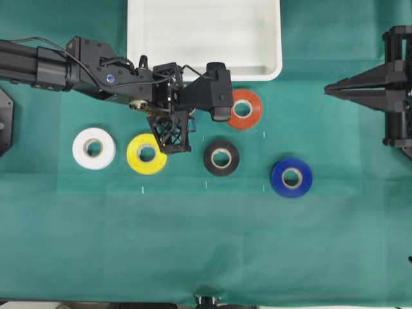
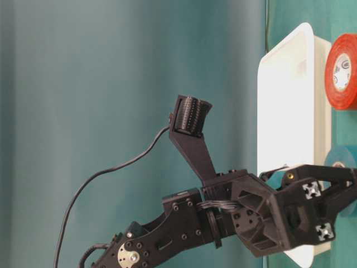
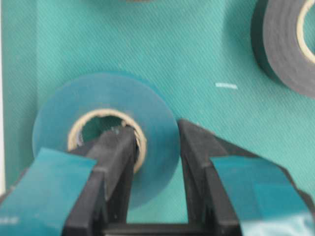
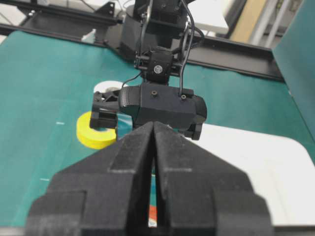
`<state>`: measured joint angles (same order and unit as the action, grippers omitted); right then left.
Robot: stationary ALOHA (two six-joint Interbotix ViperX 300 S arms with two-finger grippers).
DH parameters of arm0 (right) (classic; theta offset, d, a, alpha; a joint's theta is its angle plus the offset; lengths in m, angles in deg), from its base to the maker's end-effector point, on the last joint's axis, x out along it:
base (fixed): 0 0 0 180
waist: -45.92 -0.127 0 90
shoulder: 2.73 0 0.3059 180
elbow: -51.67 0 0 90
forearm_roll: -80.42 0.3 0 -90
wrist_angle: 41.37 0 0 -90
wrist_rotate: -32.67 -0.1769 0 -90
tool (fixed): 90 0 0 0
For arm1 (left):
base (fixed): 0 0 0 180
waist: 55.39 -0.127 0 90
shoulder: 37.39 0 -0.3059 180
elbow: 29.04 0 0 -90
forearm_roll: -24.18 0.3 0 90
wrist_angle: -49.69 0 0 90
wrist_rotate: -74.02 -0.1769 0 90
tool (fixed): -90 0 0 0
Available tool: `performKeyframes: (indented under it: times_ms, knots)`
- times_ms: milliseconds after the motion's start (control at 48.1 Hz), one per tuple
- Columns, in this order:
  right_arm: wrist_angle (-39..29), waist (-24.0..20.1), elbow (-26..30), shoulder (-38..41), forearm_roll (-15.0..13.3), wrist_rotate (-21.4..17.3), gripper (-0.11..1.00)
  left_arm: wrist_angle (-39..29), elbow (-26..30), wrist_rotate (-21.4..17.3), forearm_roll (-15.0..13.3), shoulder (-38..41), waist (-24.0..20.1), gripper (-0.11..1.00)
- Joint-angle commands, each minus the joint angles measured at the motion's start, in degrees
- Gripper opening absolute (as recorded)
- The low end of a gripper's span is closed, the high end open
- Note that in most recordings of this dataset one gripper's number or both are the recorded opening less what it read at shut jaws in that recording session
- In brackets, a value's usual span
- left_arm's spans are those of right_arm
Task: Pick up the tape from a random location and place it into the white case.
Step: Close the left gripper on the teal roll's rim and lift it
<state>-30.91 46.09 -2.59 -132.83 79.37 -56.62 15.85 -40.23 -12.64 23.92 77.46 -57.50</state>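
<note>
The tape [image 3: 106, 130], a teal roll with a pale core, lies on the green cloth. My left gripper [image 3: 155, 132] is shut on its wall, with one finger inside the core and the other against the outer side. In the overhead view the left gripper [image 1: 177, 106] covers the roll, just below the white case [image 1: 205, 32]. From table level a strip of the tape [image 2: 341, 156] shows beside the case [image 2: 284, 111]. My right gripper [image 1: 335, 90] hovers at the far right with its jaws shut and empty, which the right wrist view [image 4: 154, 125] confirms.
Other rolls lie on the cloth: red [image 1: 243, 109] right of the left wrist, black [image 1: 221, 158], royal blue [image 1: 291, 177], yellow [image 1: 147, 154] next to the left gripper's frame, and white [image 1: 94, 148]. The black roll [image 3: 285, 44] is close to the tape.
</note>
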Motion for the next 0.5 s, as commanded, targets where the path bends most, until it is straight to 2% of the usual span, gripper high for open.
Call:
performKeyframes:
  times_ms: [0, 478]
  knots:
    - [0.18, 0.00, 1.05, 0.35, 0.00, 0.09, 0.00, 0.00, 0.18, -0.09, -0.09, -0.97, 0.44, 0.22]
    - [-0.09, 0.00, 1.14, 0.35, 0.00, 0.09, 0.00, -0.09, 0.70, -0.09, -0.09, -1.05, 0.44, 0.22]
